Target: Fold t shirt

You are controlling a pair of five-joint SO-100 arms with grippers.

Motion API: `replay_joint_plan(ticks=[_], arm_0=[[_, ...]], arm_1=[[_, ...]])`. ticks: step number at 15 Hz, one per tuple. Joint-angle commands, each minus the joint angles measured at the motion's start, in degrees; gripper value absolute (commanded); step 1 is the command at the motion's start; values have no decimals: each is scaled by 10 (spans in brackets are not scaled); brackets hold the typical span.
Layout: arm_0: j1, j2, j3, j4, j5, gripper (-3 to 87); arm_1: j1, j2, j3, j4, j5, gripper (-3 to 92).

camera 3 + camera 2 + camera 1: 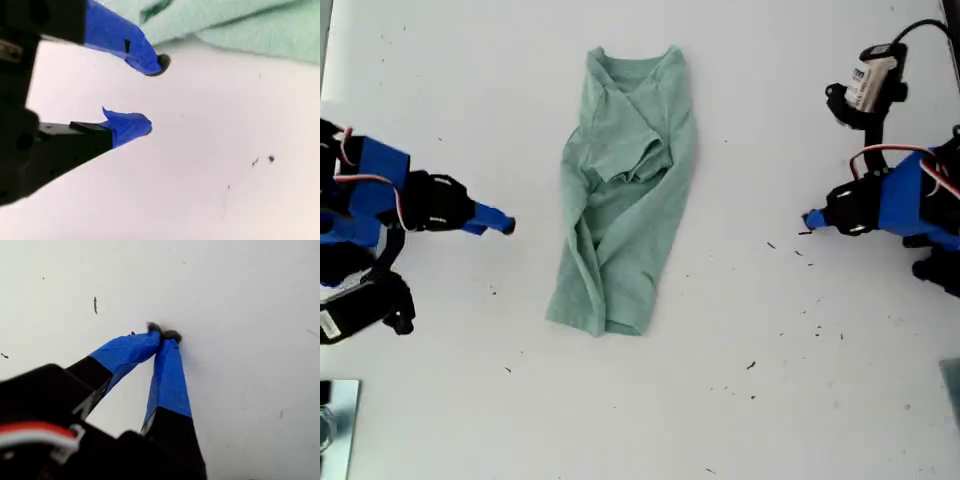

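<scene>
A pale sage-green cotton t shirt (625,200) lies crumpled mid-table, collar toward twelve o'clock. My first gripper (164,334) is closed, empty. My second gripper (153,95) gapes apart, empty, near the cloth.

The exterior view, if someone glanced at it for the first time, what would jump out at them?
First, the t shirt, pale green and rumpled, folded lengthwise into a narrow strip at the middle of the white table. Next, the blue-tipped arms at both side edges of the exterior view, each pointing in towards it without touching it. In the wrist views, my first gripper is shut over bare table, and my second gripper is open near the cloth's edge.
</scene>
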Motion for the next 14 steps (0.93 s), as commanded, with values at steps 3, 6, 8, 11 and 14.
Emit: replay_joint_plan(ticks=[3, 6, 8, 11, 14], arm_0=[[-6, 60, 109, -58, -30, 69], [-3, 29, 106, -74, -31, 57], [0, 27, 80, -59, -33, 66], [70, -68, -158, 45, -61, 211], [129, -294, -413, 97, -40, 235]], arm_1=[[0, 2, 1, 9, 8, 10], [-2, 2, 1, 9, 9, 10], [-16, 0, -13, 10, 14, 11], [-104, -188, -363, 150, 98, 279], [-192, -483, -763, 209, 145, 299]])
